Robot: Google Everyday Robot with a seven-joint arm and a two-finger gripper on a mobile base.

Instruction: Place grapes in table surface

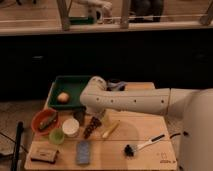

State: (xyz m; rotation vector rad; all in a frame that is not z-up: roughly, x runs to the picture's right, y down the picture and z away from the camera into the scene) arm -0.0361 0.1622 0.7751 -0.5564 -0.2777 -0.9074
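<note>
The grapes [90, 127], a small dark reddish-brown bumpy bunch, are just right of the white cup [70, 127], seen against the light tan wooden table surface [137, 131]. My white arm reaches in from the right, and the gripper [95, 116] is at its end directly above the grapes. The top of the bunch is below the gripper, not touching it. I cannot tell whether the bunch touches the tabletop.
A dark green tray [67, 88] with an orange fruit [63, 97] stands at the back left. An orange bowl [45, 120], a green cup [56, 135], a blue sponge [83, 152], a brown block [45, 154], a pale yellow item [110, 129] and a black-headed brush [142, 146] lie around.
</note>
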